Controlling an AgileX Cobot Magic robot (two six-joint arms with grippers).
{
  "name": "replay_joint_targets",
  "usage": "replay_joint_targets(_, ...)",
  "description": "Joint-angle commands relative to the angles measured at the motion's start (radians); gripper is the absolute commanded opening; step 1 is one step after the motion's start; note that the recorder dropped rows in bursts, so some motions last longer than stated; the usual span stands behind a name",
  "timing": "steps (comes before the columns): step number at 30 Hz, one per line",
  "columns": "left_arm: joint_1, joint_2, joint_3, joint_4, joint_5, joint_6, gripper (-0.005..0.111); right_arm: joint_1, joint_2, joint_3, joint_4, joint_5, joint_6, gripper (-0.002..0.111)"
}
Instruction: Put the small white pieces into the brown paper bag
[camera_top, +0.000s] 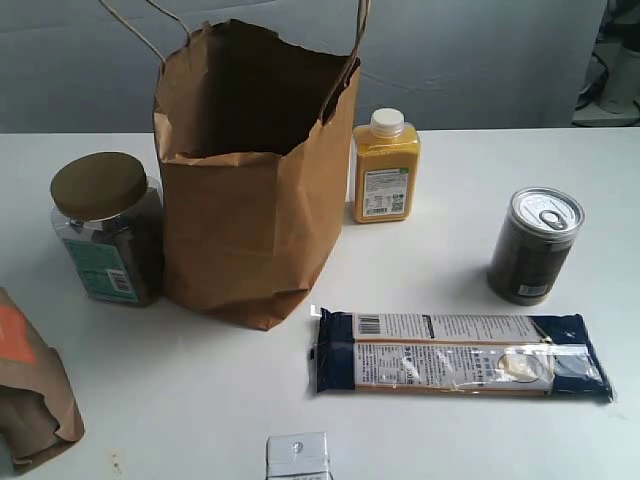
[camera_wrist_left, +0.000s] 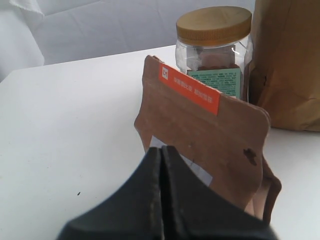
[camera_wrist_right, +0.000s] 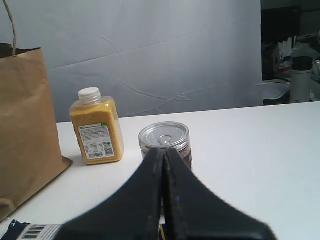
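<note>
Brown paper, creased and ragged at the rim: the bag (camera_top: 250, 220) stands upright on the desk (camera_top: 200, 400), at about ten o'clock from the middle of the exterior view, with its mouth gaping upward. That stance suits the job, I judge, since anything let go above it would drop straight in.

The pieces I cannot find in any view. They may lie outside the frames or behind something, and the bag's inside is too dark to read.

Around the bag, the jar (camera_top: 105, 235) sits just beside it at nine o'clock and the bottle (camera_top: 385, 175) at two. The can (camera_top: 535, 245) stands well apart at three, the packet (camera_top: 460, 355) lies flat at five, a small box (camera_top: 298, 457) at six and the pouch (camera_top: 30, 390) at eight.

My left end effector (camera_wrist_left: 162, 150) has its jaws pressed together on nothing, facing the pouch. My right end effector (camera_wrist_right: 164, 152) is likewise pressed together and empty, facing the can. With nothing to carry, that looks like a waiting pose. Either would have to spread before it could pinch a piece.
</note>
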Motion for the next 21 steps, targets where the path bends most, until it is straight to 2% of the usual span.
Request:
replay_joint_targets(1, -0.004, -0.003, 0.003, -0.009, -0.008, -0.002, 0.000, -0.031, -0.006, 0.003, 0.010, -0.017, -0.003, 0.000)
replay_joint_targets(5, -0.004, -0.003, 0.003, -0.009, -0.008, -0.002, 0.000, -0.064, -0.006, 0.003, 0.010, -0.017, -0.003, 0.000)
replay_joint_targets(21, -0.004, -0.003, 0.003, -0.009, -0.008, -0.002, 0.000, -0.064, -0.006, 0.003, 0.010, -0.022, -0.003, 0.000)
